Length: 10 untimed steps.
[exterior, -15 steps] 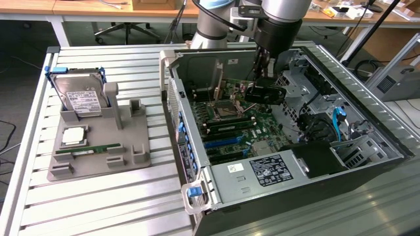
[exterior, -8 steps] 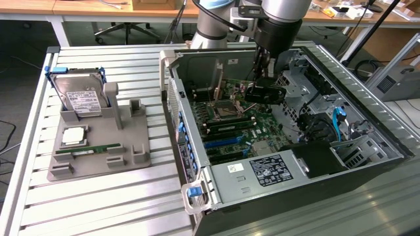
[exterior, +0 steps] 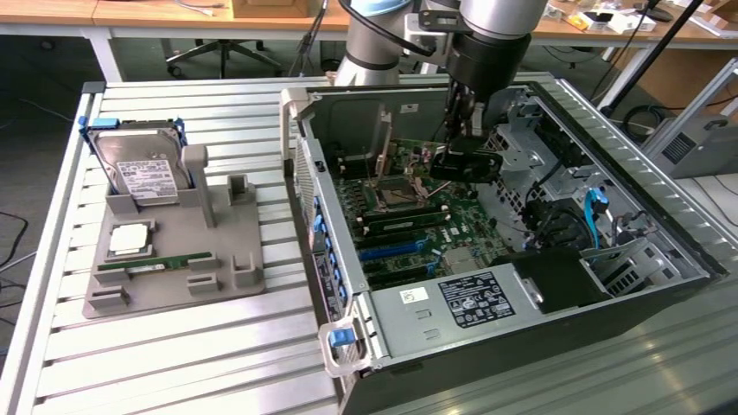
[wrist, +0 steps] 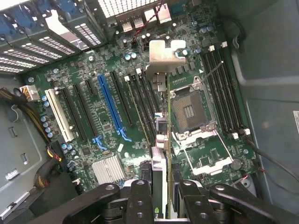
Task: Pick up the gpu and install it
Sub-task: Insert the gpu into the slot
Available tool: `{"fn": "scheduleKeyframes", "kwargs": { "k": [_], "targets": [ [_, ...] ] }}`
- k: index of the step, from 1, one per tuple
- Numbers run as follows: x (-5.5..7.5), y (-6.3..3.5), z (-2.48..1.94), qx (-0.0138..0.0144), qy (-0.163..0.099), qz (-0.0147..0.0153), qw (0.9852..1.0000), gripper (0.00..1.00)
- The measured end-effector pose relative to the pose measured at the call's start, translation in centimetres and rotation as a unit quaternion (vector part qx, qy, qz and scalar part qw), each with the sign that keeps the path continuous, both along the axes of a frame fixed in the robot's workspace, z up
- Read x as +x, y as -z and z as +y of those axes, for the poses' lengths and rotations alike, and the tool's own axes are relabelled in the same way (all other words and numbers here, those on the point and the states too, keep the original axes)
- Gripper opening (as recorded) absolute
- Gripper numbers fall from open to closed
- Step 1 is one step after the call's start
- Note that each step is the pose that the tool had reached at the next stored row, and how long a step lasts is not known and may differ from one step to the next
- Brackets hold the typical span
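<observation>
The gpu (wrist: 159,156) is a thin card seen edge-on, with its silvery end bracket (wrist: 166,56) at the far end. My gripper (wrist: 161,189) is shut on it, one black finger on each face of the card. In the exterior view the gripper (exterior: 461,164) reaches down into the open computer case (exterior: 346,337), above the motherboard (exterior: 450,216). In the wrist view the card hangs over the black slots between the blue slot (wrist: 110,105) and the open CPU socket (wrist: 189,112). Whether its lower edge touches a slot is hidden.
On the exterior view's left, a grey holder (exterior: 173,277) carries a hard drive in a blue frame (exterior: 138,169), a CPU (exterior: 127,240) and a green RAM stick (exterior: 155,261). Case walls, a drive cage (exterior: 542,138), the power supply (exterior: 473,298) and cables (exterior: 594,212) crowd the gripper.
</observation>
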State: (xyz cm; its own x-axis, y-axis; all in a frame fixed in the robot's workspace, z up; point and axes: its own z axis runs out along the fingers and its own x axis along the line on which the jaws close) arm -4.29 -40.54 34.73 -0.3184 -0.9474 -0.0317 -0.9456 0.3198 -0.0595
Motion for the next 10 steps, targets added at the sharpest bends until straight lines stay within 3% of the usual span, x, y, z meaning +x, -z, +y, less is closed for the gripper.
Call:
{"fn": "scheduleKeyframes", "kwargs": {
  "k": [10],
  "targets": [
    [0.00,0.01,0.00,0.0000,-0.011,0.0000,0.9999,0.27]
  ]
}}
